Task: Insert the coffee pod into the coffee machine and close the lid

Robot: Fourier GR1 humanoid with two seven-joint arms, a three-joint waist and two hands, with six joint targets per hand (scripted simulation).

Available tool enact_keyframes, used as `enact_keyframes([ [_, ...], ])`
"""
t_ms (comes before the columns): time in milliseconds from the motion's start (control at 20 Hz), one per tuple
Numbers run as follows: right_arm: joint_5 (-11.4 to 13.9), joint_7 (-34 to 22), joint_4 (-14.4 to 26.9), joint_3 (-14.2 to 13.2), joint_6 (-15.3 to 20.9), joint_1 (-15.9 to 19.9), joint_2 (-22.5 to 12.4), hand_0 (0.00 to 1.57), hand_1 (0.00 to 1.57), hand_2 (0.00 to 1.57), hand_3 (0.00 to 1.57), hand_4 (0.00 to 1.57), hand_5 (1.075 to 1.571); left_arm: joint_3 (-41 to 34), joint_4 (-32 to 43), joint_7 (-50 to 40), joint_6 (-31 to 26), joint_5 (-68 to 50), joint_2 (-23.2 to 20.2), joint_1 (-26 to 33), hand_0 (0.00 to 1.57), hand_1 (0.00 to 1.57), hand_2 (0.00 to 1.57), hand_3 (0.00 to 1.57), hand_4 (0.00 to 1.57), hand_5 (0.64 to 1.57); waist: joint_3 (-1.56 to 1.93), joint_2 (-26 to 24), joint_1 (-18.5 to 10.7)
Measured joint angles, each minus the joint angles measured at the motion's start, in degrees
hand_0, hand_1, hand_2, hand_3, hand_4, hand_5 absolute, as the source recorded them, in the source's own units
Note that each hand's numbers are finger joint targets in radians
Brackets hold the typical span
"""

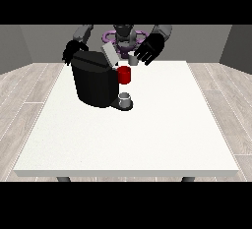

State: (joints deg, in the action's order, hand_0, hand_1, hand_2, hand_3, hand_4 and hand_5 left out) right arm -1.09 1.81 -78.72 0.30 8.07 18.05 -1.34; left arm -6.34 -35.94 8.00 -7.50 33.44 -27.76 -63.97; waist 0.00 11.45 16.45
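Machine: the black coffee machine (93,83) is sitting toward the far left part of the white table (147,139), its grey lid (109,55) tilting up, presumably left open for loading.
Pod: a small grey coffee pod (133,60) is showing just below the hand at the view's right (150,49), near the lid; whether it is being pinched I cannot tell.
Hand, view's left (73,51): hanging behind the machine's far corner, fingers unreadable.
Cup: a grey cup (125,99) is standing on the machine's base, below the red pod holder fixed to its front.
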Motion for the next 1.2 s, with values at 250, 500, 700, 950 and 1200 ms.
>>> enact_keyframes([
  [250, 0.7, -0.6, -1.1, -0.1, 0.6, -0.2, -0.5, 0.0, 0.0, 0.0, 0.0, 0.52, 1.571, 0.0, 0.3, -0.2, 0.5, 0.6, 0.6, -0.7, 1.31, 1.31, 1.33, 1.24, 0.49, 1.571, 0.0, 0.6, 0.5],
  [500, 0.5, 0.8, -0.6, -1.2, 0.9, 0.8, -0.7, 0.0, 0.0, 0.0, 0.0, 0.53, 1.571, 0.1, 0.3, -0.9, -0.1, 1.2, 0.7, -2.5, 1.33, 1.33, 1.34, 1.23, 0.5, 1.571, 0.02, 2.3, 0.5],
  [700, 0.3, 0.6, -0.4, -2.1, 1.2, 1.3, -1.2, 0.0, 0.0, 0.0, 0.0, 0.52, 1.571, 0.3, 0.3, -1.1, 0.2, 1.7, 1.5, -3.0, 1.26, 1.26, 1.3, 1.21, 0.51, 1.571, 0.01, 2.8, 0.5],
  [950, -0.4, 0.3, -0.9, -2.4, 0.5, 1.1, -1.3, 0.0, 0.0, 0.0, 0.0, 0.5, 1.571, 0.4, 0.8, -1.1, 0.3, 2.2, 2.1, -3.1, 1.18, 1.18, 1.26, 1.19, 0.5, 1.571, 0.02, 3.0, 0.9],
  [1200, -1.0, -1.1, -1.9, -3.0, 0.5, 1.0, -1.7, 0.0, 0.0, 0.0, 0.0, 0.51, 1.571, 0.2, 1.1, 0.1, 0.5, 2.4, 2.2, -2.4, 1.2, 1.2, 1.28, 1.21, 0.52, 1.571, 0.0, 2.8, 0.6],
])
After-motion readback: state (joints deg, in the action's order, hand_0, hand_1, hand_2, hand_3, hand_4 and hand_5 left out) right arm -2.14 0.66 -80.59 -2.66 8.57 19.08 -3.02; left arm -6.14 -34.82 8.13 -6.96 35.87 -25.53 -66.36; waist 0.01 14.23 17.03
